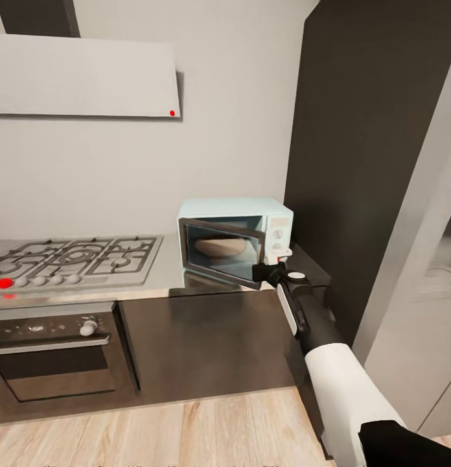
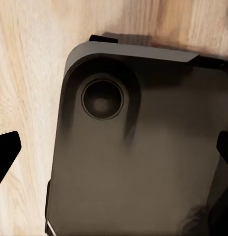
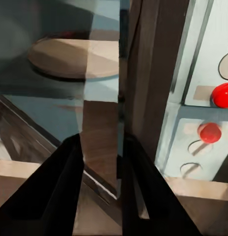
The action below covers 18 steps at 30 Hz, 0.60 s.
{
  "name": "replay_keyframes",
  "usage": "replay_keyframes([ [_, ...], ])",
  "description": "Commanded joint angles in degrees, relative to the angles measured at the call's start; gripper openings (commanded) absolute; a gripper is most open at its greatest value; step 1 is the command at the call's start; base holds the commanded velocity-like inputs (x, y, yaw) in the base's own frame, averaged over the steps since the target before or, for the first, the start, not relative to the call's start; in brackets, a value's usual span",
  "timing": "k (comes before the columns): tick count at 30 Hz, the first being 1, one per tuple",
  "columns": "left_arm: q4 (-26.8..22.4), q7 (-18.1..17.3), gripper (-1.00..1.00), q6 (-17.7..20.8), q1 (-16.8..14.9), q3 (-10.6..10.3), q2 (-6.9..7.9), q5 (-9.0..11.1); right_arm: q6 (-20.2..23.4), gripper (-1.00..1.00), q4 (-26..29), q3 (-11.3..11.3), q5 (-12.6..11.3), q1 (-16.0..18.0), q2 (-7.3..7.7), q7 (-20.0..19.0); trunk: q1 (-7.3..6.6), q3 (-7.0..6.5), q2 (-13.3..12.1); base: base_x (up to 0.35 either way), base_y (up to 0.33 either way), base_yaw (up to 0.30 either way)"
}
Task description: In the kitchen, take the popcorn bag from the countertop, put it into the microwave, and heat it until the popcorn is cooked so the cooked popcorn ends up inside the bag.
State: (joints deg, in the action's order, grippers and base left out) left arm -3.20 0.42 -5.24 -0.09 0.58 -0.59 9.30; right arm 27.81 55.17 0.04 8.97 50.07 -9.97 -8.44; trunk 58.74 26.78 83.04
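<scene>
1. Holding the door (image 1: 220, 253) edge, the right gripper (image 1: 267, 270) pinches it between both fingers (image 3: 60, 191), likely to swing it.
2. Just past the gripper, inside the microwave (image 1: 235, 241), sits a tan plate (image 1: 219, 247).
3. Pointing at the floor (image 2: 25, 73), the left gripper (image 2: 114, 152) is spread wide, holding nothing.

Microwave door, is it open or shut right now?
Open partway: the microwave door stands angled off the front, its free edge between the right gripper jaws.
</scene>
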Motion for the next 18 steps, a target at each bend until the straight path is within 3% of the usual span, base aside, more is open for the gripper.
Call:
replay_keyframes([
  [1,0.0,0.1,1.00,-0.1,0.0,0.0,0.01,0.4,0.2,-1.00,0.0,0.0,0.9,0.0,-0.02,0.0,-0.01,0.06,0.0,0.000,0.000,0.000],
  [5,-0.1,0.0,1.00,-0.1,0.0,0.1,0.05,0.4,0.4,-1.00,0.1,0.1,-0.1,0.0,-0.02,0.0,-0.01,0.06,0.0,0.000,0.000,0.000],
  [14,-0.1,0.0,1.00,-0.1,0.0,0.1,0.06,0.4,0.5,-1.00,0.2,0.2,1.7,0.0,-0.02,-0.7,-0.01,0.06,0.0,0.000,0.000,0.000],
  [15,-0.1,0.0,1.00,-0.1,0.0,0.1,0.06,0.4,0.5,1.00,0.2,0.2,1.7,0.0,-0.02,-0.7,-0.01,0.06,0.0,0.000,0.000,0.000],
  [18,-0.1,0.0,1.00,-0.1,0.0,0.1,0.06,0.4,0.6,1.00,0.5,0.2,0.5,0.0,-0.02,-0.7,-0.01,0.06,0.0,0.000,0.000,0.000],
])
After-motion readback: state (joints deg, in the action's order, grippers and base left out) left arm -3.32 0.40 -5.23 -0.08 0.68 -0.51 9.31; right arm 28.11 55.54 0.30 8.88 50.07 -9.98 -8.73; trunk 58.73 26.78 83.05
